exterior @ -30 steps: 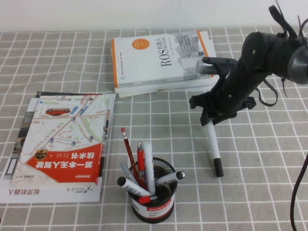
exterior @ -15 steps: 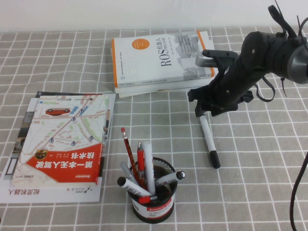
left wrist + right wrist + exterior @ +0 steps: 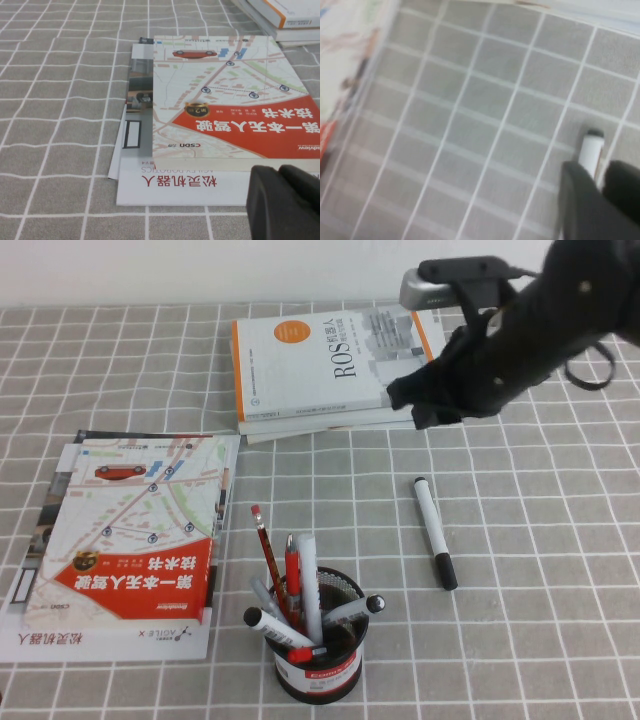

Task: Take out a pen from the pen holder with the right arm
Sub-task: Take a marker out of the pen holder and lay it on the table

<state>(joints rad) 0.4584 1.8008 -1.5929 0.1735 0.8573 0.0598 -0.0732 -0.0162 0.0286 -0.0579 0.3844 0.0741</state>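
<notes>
The pen [image 3: 435, 533] lies flat on the bench [image 3: 540, 640], right of the holder [image 3: 318, 665] and clear of it. The right tool [image 3: 415, 408] hovers empty, jaws narrowly parted, over the ROS book's [image 3: 320, 365] corner, and should lift straight away without dipping. The left tool [image 3: 280, 185], pinched on nothing, sits by the map book [image 3: 140, 530]; nothing blocks the retreat.

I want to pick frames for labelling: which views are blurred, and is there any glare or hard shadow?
High view: sharp, even light, only soft shadows, no glare; right claw near the ROS book's corner. Left wrist view: sharp, left claw beside the map book. Right wrist view: blurred throughout, pen soft.
</notes>
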